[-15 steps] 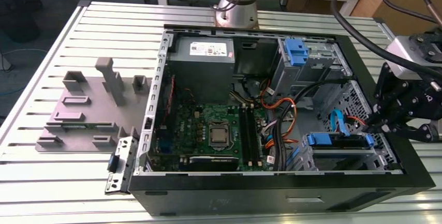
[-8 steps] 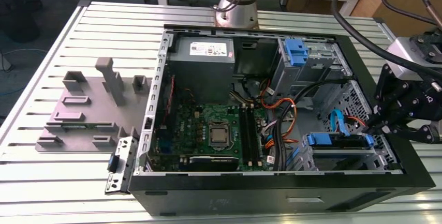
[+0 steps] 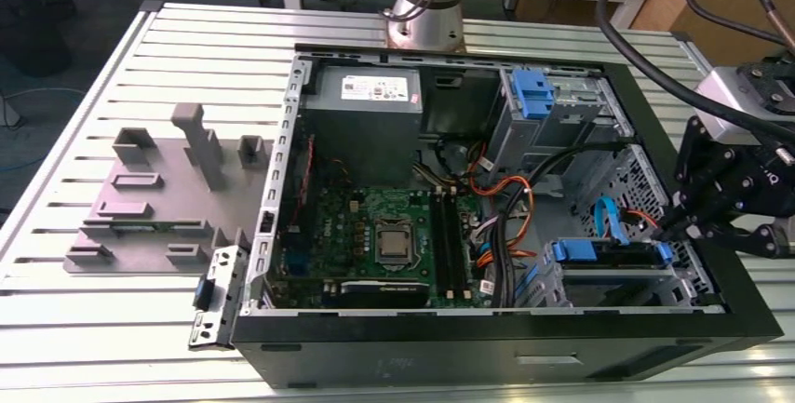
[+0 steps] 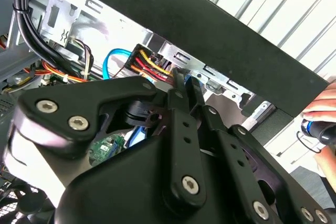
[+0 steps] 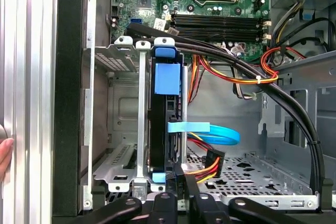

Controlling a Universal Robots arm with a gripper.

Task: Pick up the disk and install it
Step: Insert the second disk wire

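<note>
The disk (image 3: 605, 252) stands on edge in the metal drive cage (image 3: 621, 282) at the near right corner of the open computer case. Its blue carrier (image 5: 167, 80) and dark side show in the first wrist view between the cage's rails (image 5: 140, 124). My gripper (image 3: 680, 226) hangs at the case's right wall, just past the disk's end. In both wrist views the fingertips (image 5: 180, 176) lie pressed together with nothing between them, and the gripper (image 4: 184, 77) points at the cage wall.
A blue data cable (image 5: 210, 129) and orange-red power wires (image 5: 207, 163) run beside the disk. A tall blue clip (image 3: 532, 94) and a grey power-supply box (image 3: 367, 96) sit at the back. A grey fixture (image 3: 162, 189) lies left of the case. A hand (image 4: 321, 109) is nearby.
</note>
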